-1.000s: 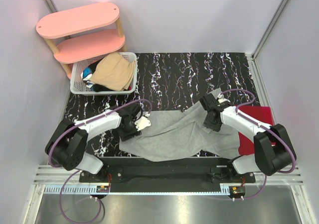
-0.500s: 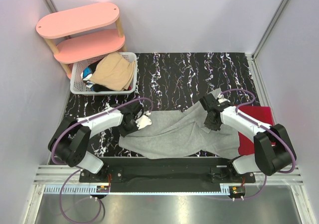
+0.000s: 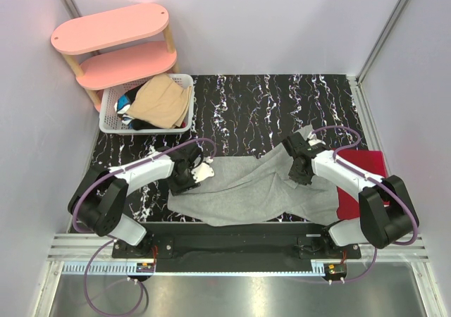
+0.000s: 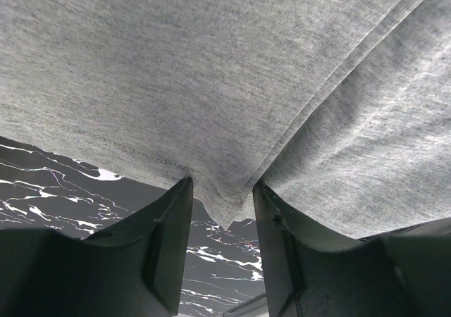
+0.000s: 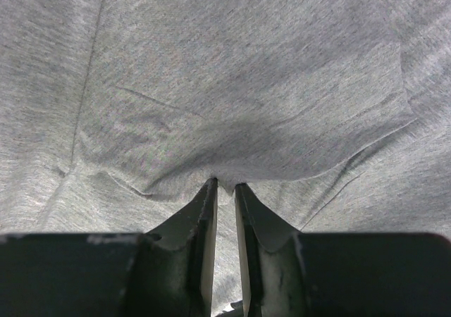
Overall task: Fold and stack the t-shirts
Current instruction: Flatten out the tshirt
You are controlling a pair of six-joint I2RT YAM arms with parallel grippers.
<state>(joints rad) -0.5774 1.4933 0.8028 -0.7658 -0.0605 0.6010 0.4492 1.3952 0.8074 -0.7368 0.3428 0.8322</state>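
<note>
Wears white shells over bulky black joints on left arm (image 3: 141, 173) and right arm (image 3: 345, 173), trails purple cable (image 3: 337, 128) loops, ends in matte black wedge fingers (image 4: 169, 250).

The grey t-shirt (image 4: 211, 84) is cut off by the top and side edges in both wrist views. In the basket (image 3: 144, 129), the dark garments (image 3: 127, 104) are mostly hidden under the tan t-shirt (image 3: 163, 100).

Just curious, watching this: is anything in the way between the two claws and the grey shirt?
Nothing visible. The left gripper and right gripper each close on the grey t-shirt fabric directly.
</note>
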